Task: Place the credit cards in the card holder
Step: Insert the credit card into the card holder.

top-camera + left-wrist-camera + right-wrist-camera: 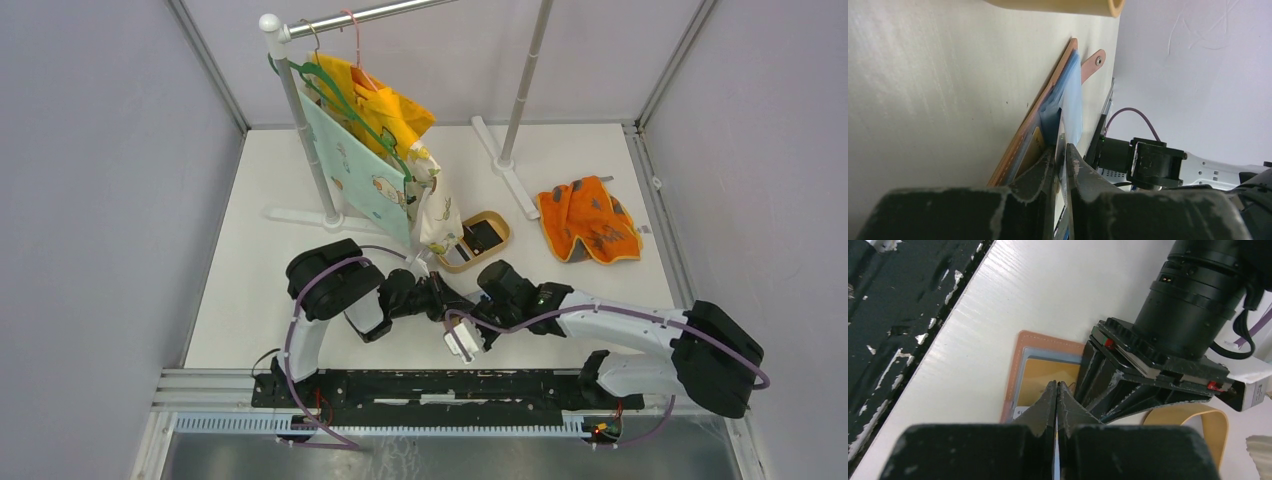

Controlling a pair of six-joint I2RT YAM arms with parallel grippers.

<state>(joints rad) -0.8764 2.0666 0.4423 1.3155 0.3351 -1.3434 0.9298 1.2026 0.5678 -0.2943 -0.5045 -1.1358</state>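
The reddish-brown card holder (1018, 352) lies open on the white table near the front edge. A gold card (1045, 371) sits in its grey-blue pocket and a white credit card (1020, 413) lies at its near end. My right gripper (1057, 383) hovers just above the gold card, shut, with nothing showing beyond its tips. In the left wrist view the card holder (1023, 135) is seen edge-on, with its strap tab (1093, 64) at the far end. My left gripper (1061, 146) stands at the pocket mouth, its jaws a slit apart on a thin pale-blue pocket leaf.
A tan oval dish (500, 222) holding a dark card (485, 236) stands just beyond the grippers. An orange patterned cloth (588, 222) lies at the back right. A clothes rack (300, 110) with hanging garments (380, 150) rises at the back left.
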